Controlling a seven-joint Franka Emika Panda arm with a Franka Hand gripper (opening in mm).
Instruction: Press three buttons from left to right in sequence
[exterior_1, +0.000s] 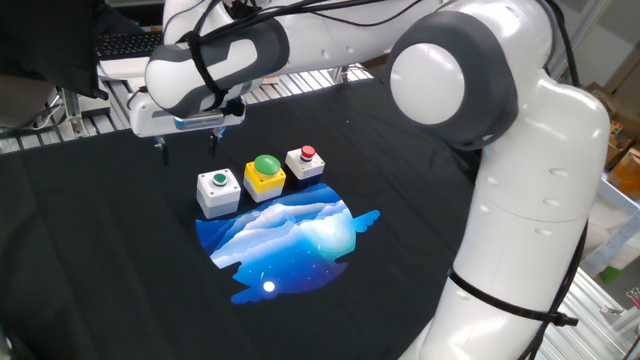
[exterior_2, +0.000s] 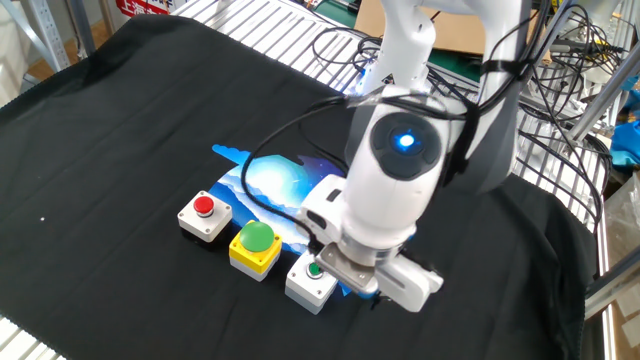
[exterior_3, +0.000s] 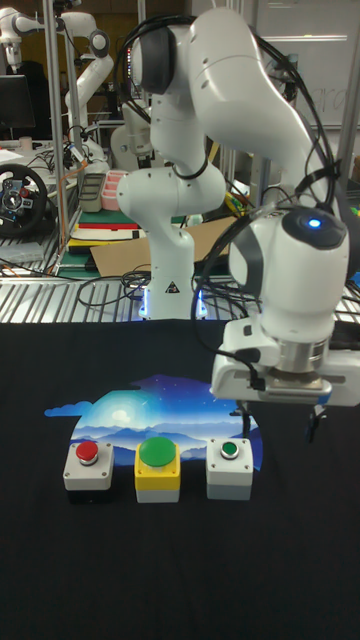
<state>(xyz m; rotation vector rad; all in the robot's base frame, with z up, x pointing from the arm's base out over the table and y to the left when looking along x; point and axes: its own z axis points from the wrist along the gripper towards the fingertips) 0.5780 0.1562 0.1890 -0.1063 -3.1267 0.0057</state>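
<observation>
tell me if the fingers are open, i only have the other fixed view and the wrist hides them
Observer: Open. One fixed view shows the gripper with a clear gap between its two fingertips.
Operator: is it touching the grey-white box
Observer: No. In the tall fixed view the fingertips hang beside the grey-white box, not over its green button, and touch neither it nor the black cloth.
</observation>
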